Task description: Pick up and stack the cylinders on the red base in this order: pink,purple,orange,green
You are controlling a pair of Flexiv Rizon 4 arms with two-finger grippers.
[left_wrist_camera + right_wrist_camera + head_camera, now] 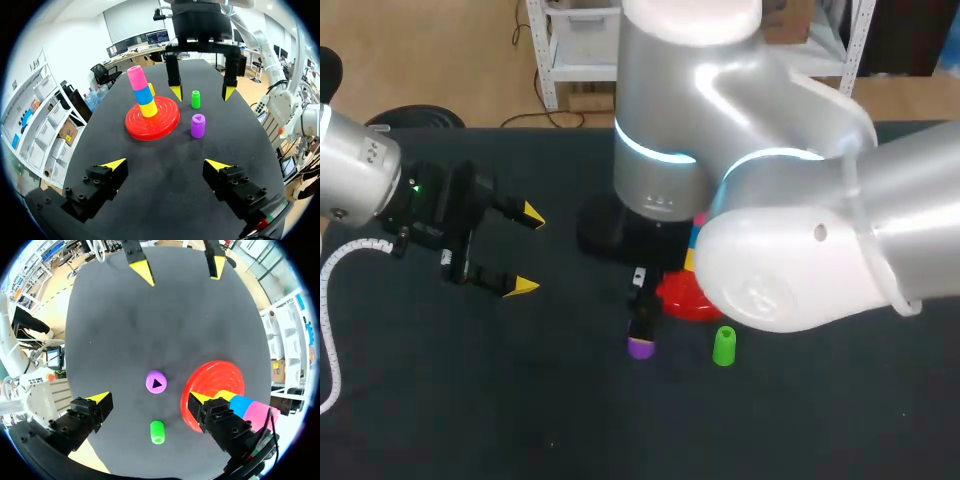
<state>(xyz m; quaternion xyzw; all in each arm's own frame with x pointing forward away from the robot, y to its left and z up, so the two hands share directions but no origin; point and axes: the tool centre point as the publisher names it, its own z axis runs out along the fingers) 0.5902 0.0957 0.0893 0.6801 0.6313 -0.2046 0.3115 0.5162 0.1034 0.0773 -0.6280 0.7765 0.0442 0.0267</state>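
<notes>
Right gripper (202,93) hangs over the table (520,400), jaws spread wide and holding nothing. The purple cylinder (156,383) stands upright just ahead of the gap between its fingers, close beside the red base (167,117). The green cylinder (157,432) is right there too, under the gripper and nearer the wrist, and that looks like the first trap: come down a touch short and the fingers could close on green, out of turn. On the base the pink cylinder (136,78) sits on top of a blue cylinder (142,95) and a yellow cylinder (147,108), so purple would seem to go next. A sliver of orange (151,89) peeks from behind the tower; I can't tell what it rests on. One finger is very near the base's rim, so a wide descent could clip it and shake the tower. Setting purple up that high, any tilt could tip pink off. The left gripper (527,250) is open, empty and well apart.
</notes>
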